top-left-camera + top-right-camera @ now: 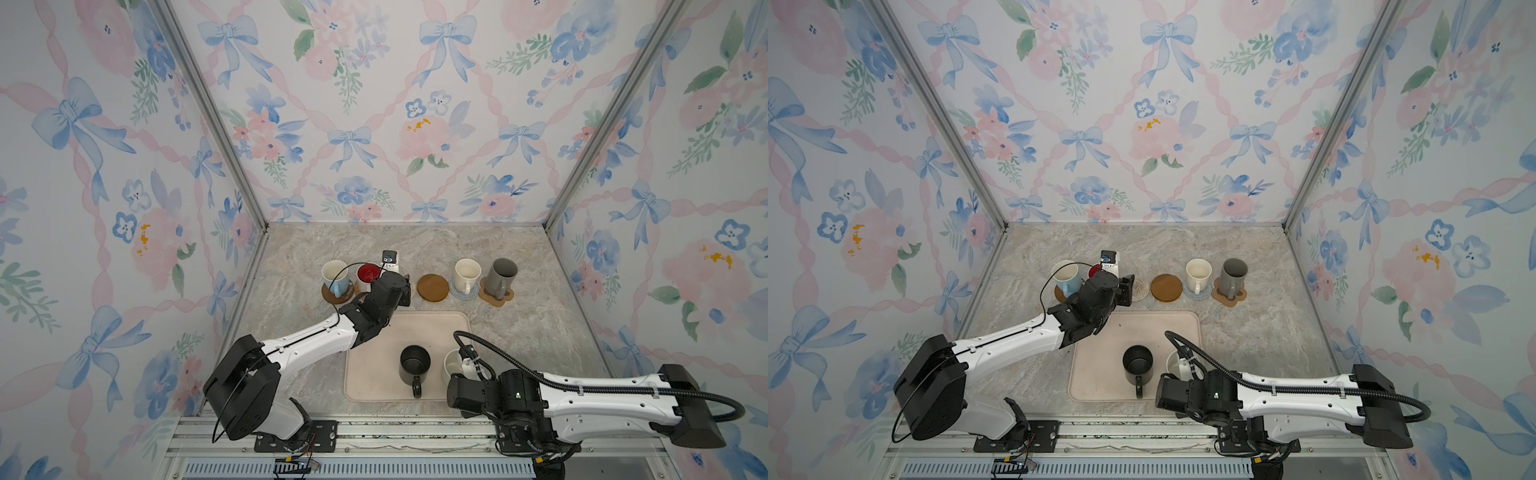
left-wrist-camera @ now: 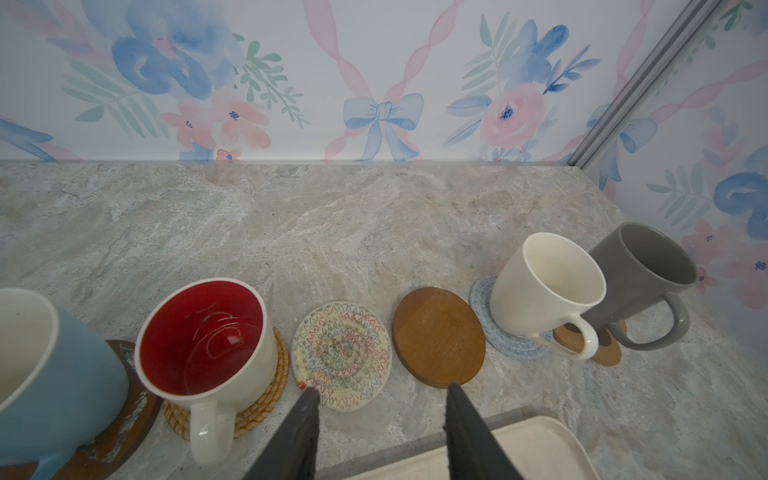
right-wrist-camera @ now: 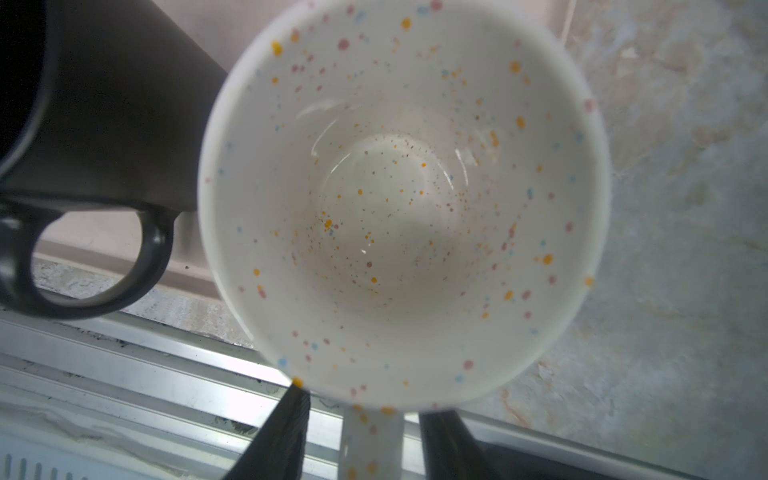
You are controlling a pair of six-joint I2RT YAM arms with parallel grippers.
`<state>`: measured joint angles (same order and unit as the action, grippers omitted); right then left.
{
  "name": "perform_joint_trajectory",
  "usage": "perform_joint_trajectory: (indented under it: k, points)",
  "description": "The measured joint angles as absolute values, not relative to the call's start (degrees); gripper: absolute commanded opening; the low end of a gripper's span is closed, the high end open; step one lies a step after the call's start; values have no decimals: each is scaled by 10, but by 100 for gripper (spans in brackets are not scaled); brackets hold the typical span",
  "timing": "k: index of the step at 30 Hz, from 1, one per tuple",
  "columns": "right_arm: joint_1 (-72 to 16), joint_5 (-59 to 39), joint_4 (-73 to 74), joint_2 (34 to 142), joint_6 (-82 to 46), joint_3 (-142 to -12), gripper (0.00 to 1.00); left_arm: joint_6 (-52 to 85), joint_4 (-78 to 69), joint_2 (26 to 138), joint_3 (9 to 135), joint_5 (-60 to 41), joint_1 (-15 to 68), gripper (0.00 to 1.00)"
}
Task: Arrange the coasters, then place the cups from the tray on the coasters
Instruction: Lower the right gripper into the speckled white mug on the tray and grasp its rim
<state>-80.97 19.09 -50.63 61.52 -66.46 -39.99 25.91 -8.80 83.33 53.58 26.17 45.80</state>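
On the beige tray [image 1: 374,332] stand a black cup [image 1: 414,365] and a speckled white cup [image 3: 399,199] at its right edge. My right gripper [image 3: 370,405] is open, its fingers on either side of the speckled cup's handle with small gaps. My left gripper [image 2: 382,392] hangs open and empty over the near edge of the bare cream woven coaster [image 2: 343,355]. A bare brown disc coaster [image 1: 433,287] lies beside it. The light blue cup [image 1: 334,276], red-inside cup [image 2: 203,345], cream cup [image 1: 466,274] and grey cup [image 1: 500,274] each stand on a coaster.
The coasters form a row across the marble table [image 1: 540,332], behind the tray. Floral walls close the back and both sides. A metal rail [image 1: 374,432] runs along the front edge, close to the speckled cup.
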Motion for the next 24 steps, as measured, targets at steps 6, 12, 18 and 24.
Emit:
perform_joint_trajectory:
  k: [6, 12, 18, 24]
  points:
    - [-793, 178, -498, 615, -665, -397, 42, 259, -84, 835, 540, 262, 458, 46]
    - [-785, 168, -487, 624, -660, -390, 38, 259, -74, 852, 550, 262, 458, 46]
    - [-780, 161, -482, 641, -654, -390, 34, 259, -65, 858, 553, 262, 458, 46]
    - [-769, 158, -479, 642, -644, -390, 20, 259, -60, 860, 556, 264, 457, 46]
